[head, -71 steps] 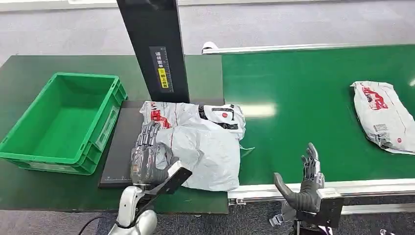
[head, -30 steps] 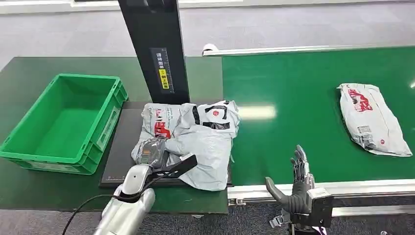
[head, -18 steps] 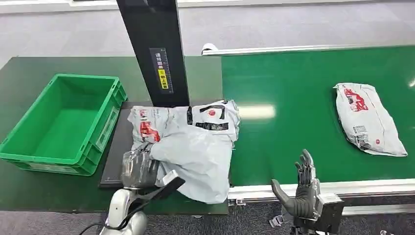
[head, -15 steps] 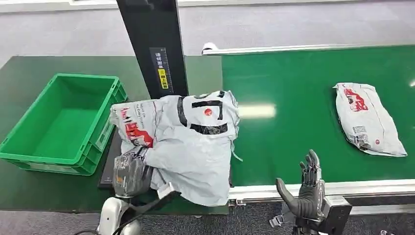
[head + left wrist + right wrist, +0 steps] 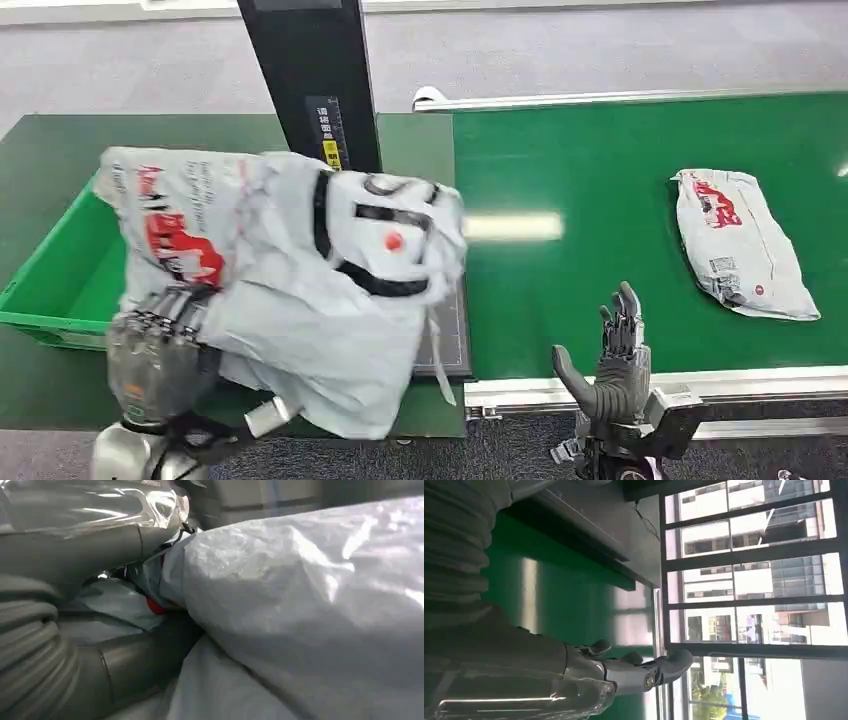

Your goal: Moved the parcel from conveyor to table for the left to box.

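Half a second back the parcel [image 5: 290, 290] hung just over the dark mat; now my left hand [image 5: 150, 350] has swung it up toward the green box [image 5: 45, 300], fingers clamped on its lower corner. I judge the conveyor-to-table leg done, with only the drop into the box left. My right hand [image 5: 610, 370] waits empty, fingers spread, by the conveyor [image 5: 600, 180], where a second parcel [image 5: 740, 245] lies.

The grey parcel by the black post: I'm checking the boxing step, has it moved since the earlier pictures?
Yes. The grey parcel, held by the left robot hand, has lifted off the black pad and swung left from the black post, over the green crate.
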You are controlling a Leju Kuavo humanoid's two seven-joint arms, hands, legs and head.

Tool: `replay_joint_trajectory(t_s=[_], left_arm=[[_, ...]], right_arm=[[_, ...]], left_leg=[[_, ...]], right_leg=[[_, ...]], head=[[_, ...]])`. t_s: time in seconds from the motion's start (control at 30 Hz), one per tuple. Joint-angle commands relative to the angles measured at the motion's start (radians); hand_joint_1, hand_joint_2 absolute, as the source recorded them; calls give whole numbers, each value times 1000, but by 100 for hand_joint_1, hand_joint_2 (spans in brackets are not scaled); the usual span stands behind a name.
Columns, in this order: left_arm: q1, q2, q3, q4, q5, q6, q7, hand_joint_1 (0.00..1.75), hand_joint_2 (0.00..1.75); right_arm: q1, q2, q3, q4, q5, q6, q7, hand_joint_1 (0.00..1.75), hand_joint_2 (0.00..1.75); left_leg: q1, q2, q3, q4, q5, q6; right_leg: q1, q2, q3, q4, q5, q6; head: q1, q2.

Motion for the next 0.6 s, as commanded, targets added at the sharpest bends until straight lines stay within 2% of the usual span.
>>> replay_joint_trajectory(t_s=[0.03,0.07,0.1,0.13,0.2,0.37,0.4,0.47,0.6], left_arm=[[-224,302,312,369,-56,36,392,175,175],[-259,365,299,480,-51,36,465,175,175],[-319,453,263,600,-77,-31,570,175,175],[-418,535,244,752,-18,-55,629,175,175],[-549,616,211,944,-14,-53,661,175,175],[-801,693,166,1241,-76,-186,806,175,175],[-820,699,159,1256,-81,-192,810,175,175],[-853,721,151,1311,-100,-244,850,175,175],[-919,760,128,1376,-115,-370,836,175,175]], right_arm=[[-23,-19,97,68,17,-26,-14,0,175],[-18,-20,102,70,15,-28,-14,0,175],[-16,-23,109,76,12,-34,-17,0,175],[-18,-22,111,88,1,-40,-20,0,175],[-27,-22,117,100,-1,-42,-20,0,175],[-25,-16,121,71,16,-33,-9,0,175],[-26,-14,121,68,19,-32,-7,0,175],[-30,-13,121,68,25,-24,-2,0,175],[-38,-16,115,70,27,-8,-4,0,175]], left_leg=[[0,2,3,-4,2,-1],[0,-1,4,-3,2,-1],[0,0,3,-5,3,-1],[1,-3,4,-5,4,-2],[2,-6,2,-4,5,-3],[4,-3,-1,-1,5,-5],[4,-6,-3,0,7,-4],[4,-2,-1,0,5,-5],[4,2,-1,0,5,-5]], right_leg=[[0,2,1,-2,2,-2],[0,0,2,-1,0,-1],[0,0,2,-2,1,-2],[1,-2,3,-2,1,-2],[2,-6,2,-1,1,-3],[4,-3,-2,1,2,-5],[4,-6,-2,1,3,-5],[4,-2,-2,1,2,-5],[4,2,-3,1,3,-5]], head=[[-1,0],[0,0],[0,0],[0,0],[0,0],[0,0],[0,0],[0,0],[0,0]])
